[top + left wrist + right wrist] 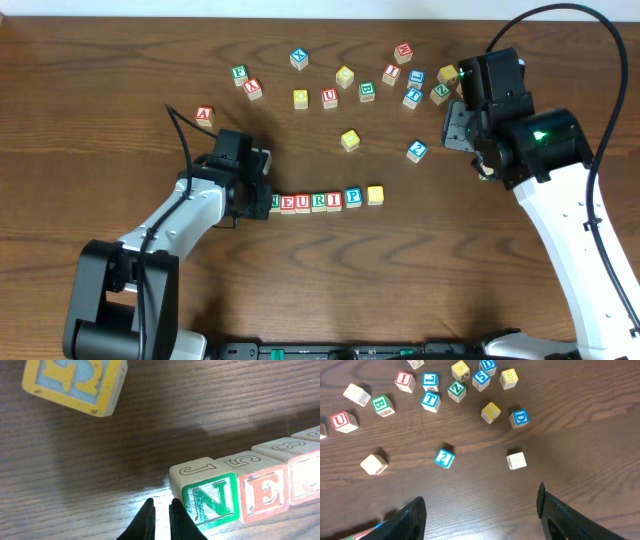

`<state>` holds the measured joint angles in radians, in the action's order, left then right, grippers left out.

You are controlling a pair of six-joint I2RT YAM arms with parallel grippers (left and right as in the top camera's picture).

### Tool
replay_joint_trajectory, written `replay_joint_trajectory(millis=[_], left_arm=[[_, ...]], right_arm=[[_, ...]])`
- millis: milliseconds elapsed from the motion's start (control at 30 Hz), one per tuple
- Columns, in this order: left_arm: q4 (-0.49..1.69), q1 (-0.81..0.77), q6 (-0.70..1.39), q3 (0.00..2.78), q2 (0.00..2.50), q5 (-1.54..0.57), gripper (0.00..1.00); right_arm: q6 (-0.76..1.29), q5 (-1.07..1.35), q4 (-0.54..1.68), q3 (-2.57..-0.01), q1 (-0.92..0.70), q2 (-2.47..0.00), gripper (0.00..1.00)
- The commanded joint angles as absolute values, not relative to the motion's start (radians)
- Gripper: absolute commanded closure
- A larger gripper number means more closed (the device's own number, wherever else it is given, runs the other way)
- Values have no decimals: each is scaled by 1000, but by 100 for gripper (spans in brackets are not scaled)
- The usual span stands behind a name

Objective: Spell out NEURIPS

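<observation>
Overhead: row (318,201) of cubes mid-table reads N-E-U-R-I-P, letters touching but for a small gap before the P. Yellow cube (375,194) sits just beside the P, at the row's end. Left gripper (262,196) is at the N end. Right gripper (458,128) is well apart from the row, near the scattered cubes (345,76) on the far side. Left wrist: fingers pinched nearly together with nothing between them, tips just beside the N cube (210,500). E cube (262,495) touches the N. A blue-faced cube (75,382) lies apart, upper left. Right wrist: fingers spread wide and empty over bare table (485,485). Blue 2 cube (444,458) lies ahead of them.
</observation>
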<state>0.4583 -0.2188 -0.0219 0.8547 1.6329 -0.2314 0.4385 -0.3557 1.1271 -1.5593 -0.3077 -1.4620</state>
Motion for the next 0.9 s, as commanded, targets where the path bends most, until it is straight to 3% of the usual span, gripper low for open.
replay_joint_trajectory(millis=[0, 867], left_arm=[[454, -222, -13, 856, 1647, -239, 89], [436, -249, 14, 866, 1647, -251, 89]], right_arm=[[429, -364, 1126, -1575, -301, -1452, 34], [429, -364, 1126, -1575, -301, -1452, 34]])
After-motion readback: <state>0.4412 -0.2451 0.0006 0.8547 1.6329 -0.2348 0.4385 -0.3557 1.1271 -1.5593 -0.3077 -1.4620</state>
